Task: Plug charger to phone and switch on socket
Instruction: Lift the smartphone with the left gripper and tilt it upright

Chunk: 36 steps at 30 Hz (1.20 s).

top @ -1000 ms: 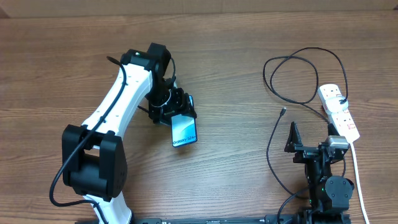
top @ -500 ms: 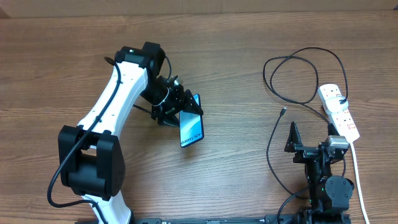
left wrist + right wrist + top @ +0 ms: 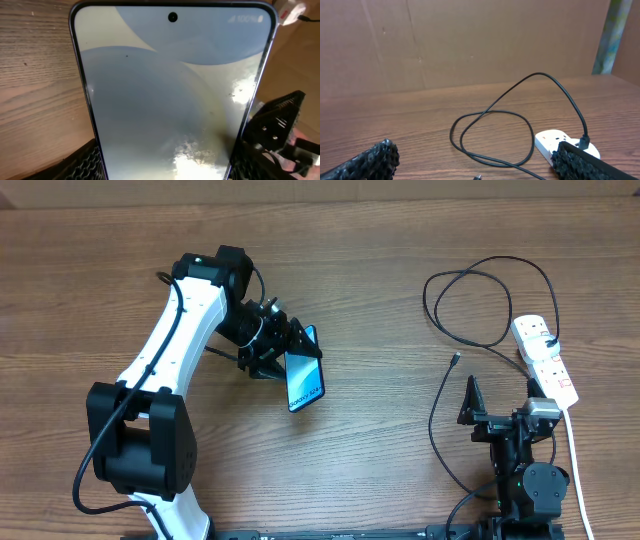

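My left gripper is shut on the phone, holding it tilted above the table left of centre; its blue-white screen fills the left wrist view between the two finger pads. The black charger cable loops at the right, plugged into the white socket. Its free connector tip lies on the table; it also shows in the right wrist view. My right gripper is open and empty near the front edge, its fingers apart at either side of the right wrist view.
The socket's thick white cord runs toward the front right edge. A brown cardboard wall stands behind the table. The socket's end and cable loop lie just ahead of the right gripper.
My left arm has swung the phone a little to the right and turned it more upright, still held. The right arm, cable and socket have not moved.
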Motion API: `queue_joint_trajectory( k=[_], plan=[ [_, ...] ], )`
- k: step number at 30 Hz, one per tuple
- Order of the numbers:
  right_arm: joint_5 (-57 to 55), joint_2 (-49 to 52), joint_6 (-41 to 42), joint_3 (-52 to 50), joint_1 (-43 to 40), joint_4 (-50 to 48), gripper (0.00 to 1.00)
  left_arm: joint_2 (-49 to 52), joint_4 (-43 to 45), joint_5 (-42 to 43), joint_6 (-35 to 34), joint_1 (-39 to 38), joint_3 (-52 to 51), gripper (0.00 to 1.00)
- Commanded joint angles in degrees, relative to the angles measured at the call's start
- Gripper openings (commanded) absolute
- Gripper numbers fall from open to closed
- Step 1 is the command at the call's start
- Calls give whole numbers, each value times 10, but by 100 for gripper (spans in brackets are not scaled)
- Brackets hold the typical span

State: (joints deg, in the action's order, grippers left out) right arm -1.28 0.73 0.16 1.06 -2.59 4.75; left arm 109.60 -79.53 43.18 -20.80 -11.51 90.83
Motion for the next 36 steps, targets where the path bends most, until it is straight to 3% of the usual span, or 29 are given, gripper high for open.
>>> queue_joint_trajectory(
  k=[1, 22, 31, 36],
  plan=[
    [3, -6, -2, -6, -2, -1, 100, -2, -2, 62, 16, 0, 16, 50],
    [3, -6, -2, -6, -2, -1, 100, -2, 3, 70, 15, 0, 16, 50],
    [3, -6, -2, -6, -2, -1, 100, -2, 26, -59, -3, 0, 16, 50],
    [3, -6, -2, -6, -2, -1, 100, -2, 40, -68, -5, 2, 28, 46]
  ],
)
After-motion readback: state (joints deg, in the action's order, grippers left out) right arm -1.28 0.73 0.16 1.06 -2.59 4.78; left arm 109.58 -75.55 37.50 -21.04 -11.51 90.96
